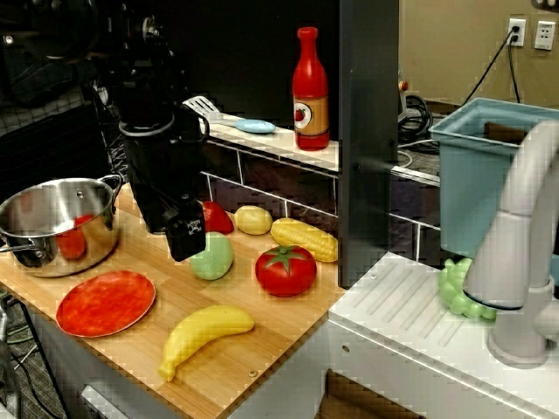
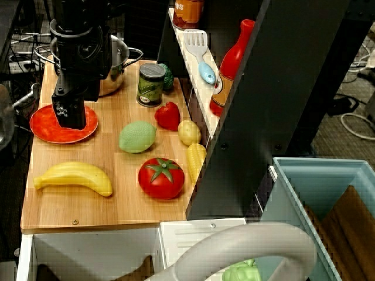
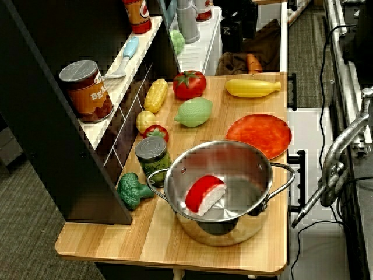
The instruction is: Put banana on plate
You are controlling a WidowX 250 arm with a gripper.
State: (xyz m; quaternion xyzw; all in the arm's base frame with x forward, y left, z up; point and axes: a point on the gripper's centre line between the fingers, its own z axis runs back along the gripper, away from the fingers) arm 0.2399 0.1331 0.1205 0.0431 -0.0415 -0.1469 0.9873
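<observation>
Resting on wooden counter (image 1: 262,336): banana (image 1: 203,335), plate (image 1: 106,303).

Bare wood separates the banana (image 2: 74,177) from the plate (image 2: 44,129); the tomato (image 2: 160,178) crowds its far side.

Beige wall (image 1: 454,52) with outlets (image 1: 517,32), grey carpet (image 3: 35,233), black cables (image 2: 357,123)
</observation>
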